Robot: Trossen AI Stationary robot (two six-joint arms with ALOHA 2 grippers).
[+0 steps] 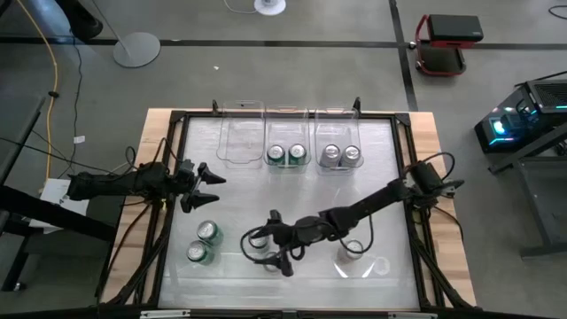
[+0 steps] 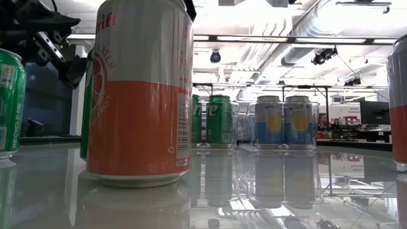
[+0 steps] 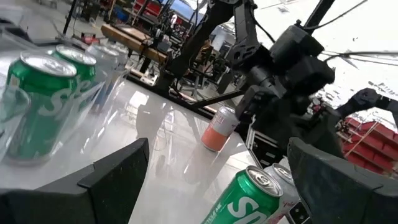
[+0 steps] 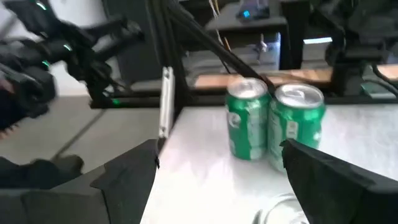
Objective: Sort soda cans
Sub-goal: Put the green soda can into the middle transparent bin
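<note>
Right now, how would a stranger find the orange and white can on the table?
Start at the row of clear bins along the table's far edge, then come to the near edge. The orange and white can stands there by the right tool. Its neighbours, two loose cans, are green.

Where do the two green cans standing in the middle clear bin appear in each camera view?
High view: binned green cans in the middle bin, at the table's far side.
Low view: centre background.
Left wrist view: at the picture's left, behind clear plastic.
Right wrist view: not in it.
Shared landmark: the loose green pair.
</note>
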